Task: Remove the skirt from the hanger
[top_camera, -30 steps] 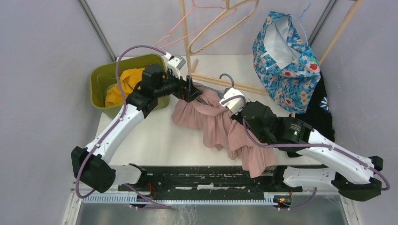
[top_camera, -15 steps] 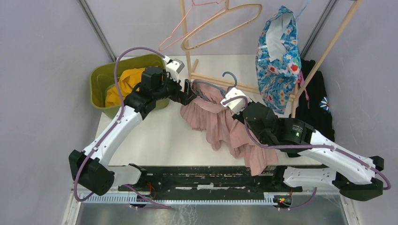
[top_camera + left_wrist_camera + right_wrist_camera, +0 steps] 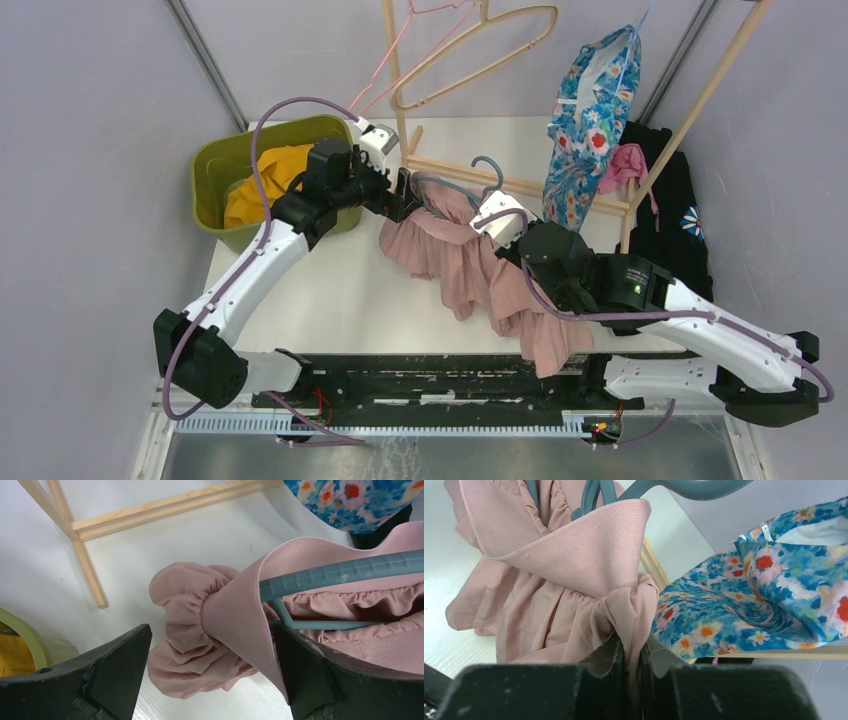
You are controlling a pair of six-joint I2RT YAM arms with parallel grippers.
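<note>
Skirt [image 3: 450, 262] hangs above table [image 3: 330, 292], band [image 3: 235, 607] over hanger [image 3: 340, 572]. R gripper [image 3: 631, 652] pinches its cloth; L gripper [image 3: 210, 655] gapes astride band's end — we should clamp band only, not hanger, then slide it off.

Plain pale lilac walls [image 3: 90, 150] enclose a white counter [image 3: 330, 300] under soft, even light. A bare-wood clothes rack [image 3: 400, 115] stands at the back, its base rail lying on the counter. Dark metal struts [image 3: 205, 60] slant up the rear corners.
</note>
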